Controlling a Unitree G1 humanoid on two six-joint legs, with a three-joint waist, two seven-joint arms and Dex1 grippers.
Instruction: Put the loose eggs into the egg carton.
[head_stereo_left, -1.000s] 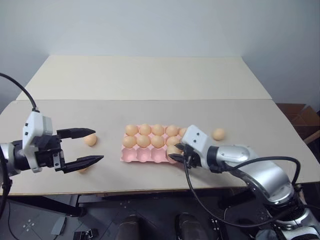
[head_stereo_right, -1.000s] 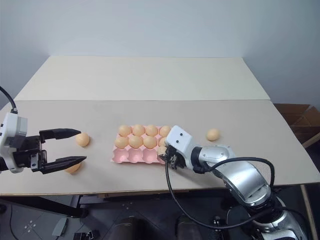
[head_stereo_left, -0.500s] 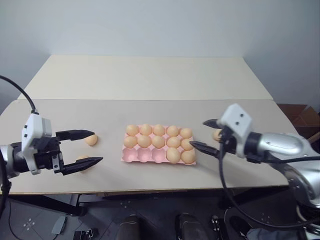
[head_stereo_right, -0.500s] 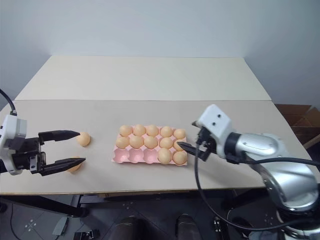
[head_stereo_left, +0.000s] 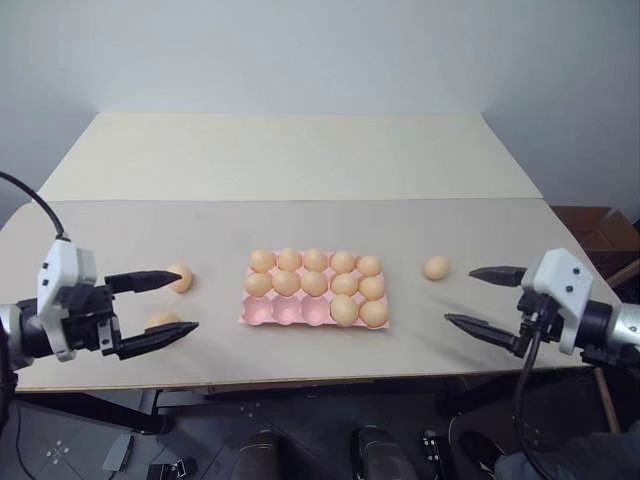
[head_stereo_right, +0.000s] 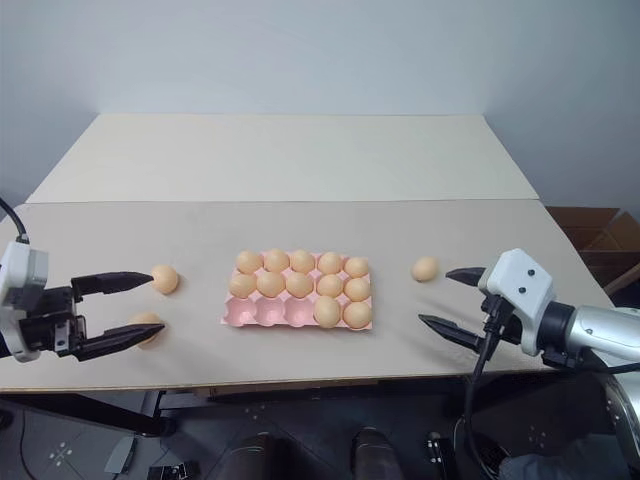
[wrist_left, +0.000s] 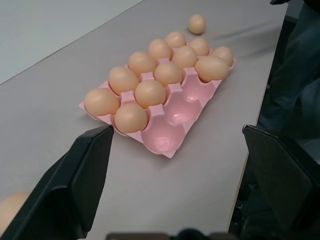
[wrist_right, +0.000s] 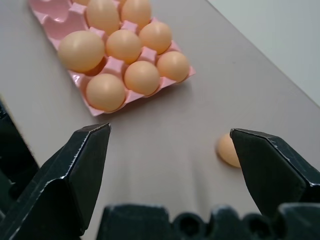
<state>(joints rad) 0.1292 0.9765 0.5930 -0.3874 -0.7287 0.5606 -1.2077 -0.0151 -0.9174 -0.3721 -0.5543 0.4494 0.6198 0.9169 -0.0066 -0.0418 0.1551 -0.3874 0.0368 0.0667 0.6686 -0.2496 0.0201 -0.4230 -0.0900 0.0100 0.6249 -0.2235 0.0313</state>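
The pink egg carton (head_stereo_left: 272, 312) lies mid-table, its two far rows full of eggs. Its near row holds two eggs (head_stereo_left: 345, 310) at the right end and three bare cups (wrist_left: 162, 142). Two loose eggs (head_stereo_left: 180, 278) (head_stereo_left: 163, 321) rest left of the carton, a third loose egg (head_stereo_left: 436, 267) to its right. My left gripper (head_stereo_left: 188, 299) stands open and empty beside the two left eggs. My right gripper (head_stereo_left: 458, 295) is open and empty, just right of the third egg (wrist_right: 227, 150).
The table's front edge (head_stereo_left: 330, 380) runs close under both grippers. A seam (head_stereo_left: 300, 200) crosses the tabletop behind the carton, with a second pale table surface (head_stereo_left: 290, 150) beyond it. A brown box (head_stereo_left: 600, 235) sits past the right edge.
My right gripper opened at the carton's near right corner, left an egg in the near row, and drew back to the right. The left gripper stayed where it was.
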